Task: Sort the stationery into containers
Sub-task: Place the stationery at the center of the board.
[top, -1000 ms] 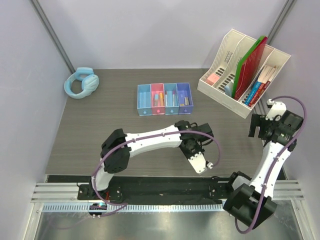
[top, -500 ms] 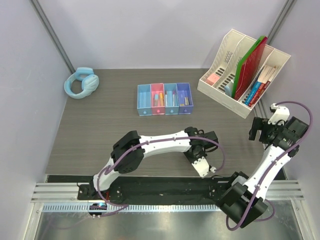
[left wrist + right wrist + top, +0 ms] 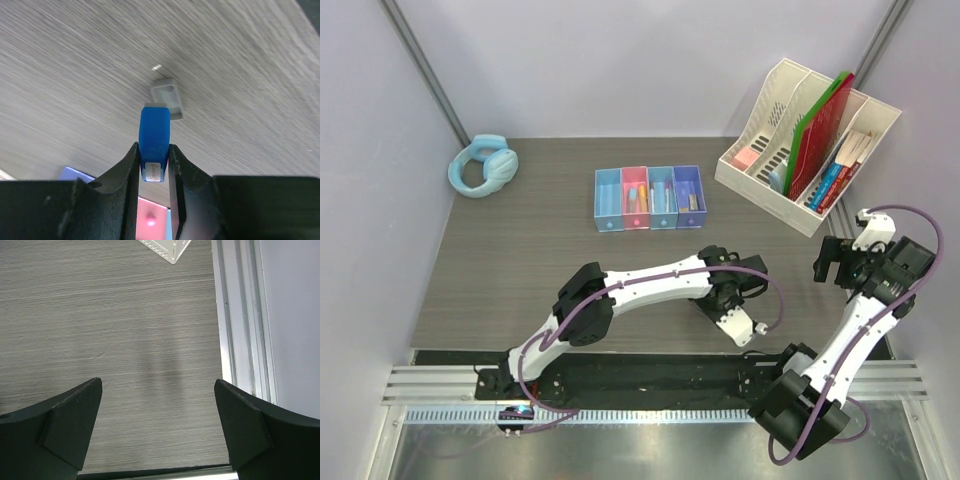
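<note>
My left gripper (image 3: 154, 146) is shut on a blue block (image 3: 154, 135) with a white label on its end, which hangs above the wooden table. Just beyond the block, a hollow grey cap (image 3: 166, 97) lies on the table, apart from it. In the top view the containers (image 3: 650, 197) form a row of blue, pink, blue and purple bins at the table's middle back, with pens and small items inside. Their pink bin (image 3: 150, 216) shows low between the left jaws. My right gripper (image 3: 830, 262) hovers open over bare table near the right edge, with nothing between its fingers (image 3: 75, 410).
Light blue headphones (image 3: 483, 165) lie at the back left. A cream slotted file organiser (image 3: 790, 90) with red and green folders (image 3: 823, 125) and books stands at the back right. A metal rail (image 3: 240, 315) runs along the table's right edge.
The left arm has stretched to the right, carrying its wrist toward the near right. The right gripper has stayed roughly in place, still open.
</note>
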Action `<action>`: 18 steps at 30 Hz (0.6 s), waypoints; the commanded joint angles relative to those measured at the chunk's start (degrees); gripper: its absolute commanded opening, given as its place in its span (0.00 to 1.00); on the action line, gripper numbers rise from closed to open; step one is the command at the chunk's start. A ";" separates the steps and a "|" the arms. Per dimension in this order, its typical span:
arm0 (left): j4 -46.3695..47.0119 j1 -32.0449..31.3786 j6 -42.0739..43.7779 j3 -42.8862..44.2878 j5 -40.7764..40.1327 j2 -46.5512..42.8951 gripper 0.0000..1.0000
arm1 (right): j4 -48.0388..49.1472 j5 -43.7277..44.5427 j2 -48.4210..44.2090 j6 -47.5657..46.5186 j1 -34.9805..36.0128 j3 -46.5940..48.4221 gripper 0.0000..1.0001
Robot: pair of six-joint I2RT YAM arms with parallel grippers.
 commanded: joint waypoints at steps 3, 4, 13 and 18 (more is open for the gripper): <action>-5.16 -0.18 -6.31 0.88 3.08 -0.62 0.00 | 0.79 -2.10 -2.02 -0.27 -0.43 -0.58 1.00; -5.07 -0.35 -7.36 0.62 3.25 -0.70 0.00 | 0.79 -2.27 -2.02 -0.18 -0.43 -0.58 1.00; -2.88 -0.18 -11.32 0.35 4.05 0.08 0.00 | 1.05 -2.89 -5.01 0.17 -0.51 -0.93 1.00; -1.04 0.09 -12.46 0.44 3.78 0.88 0.00 | 1.23 -3.24 -5.54 0.17 -0.51 -1.10 1.00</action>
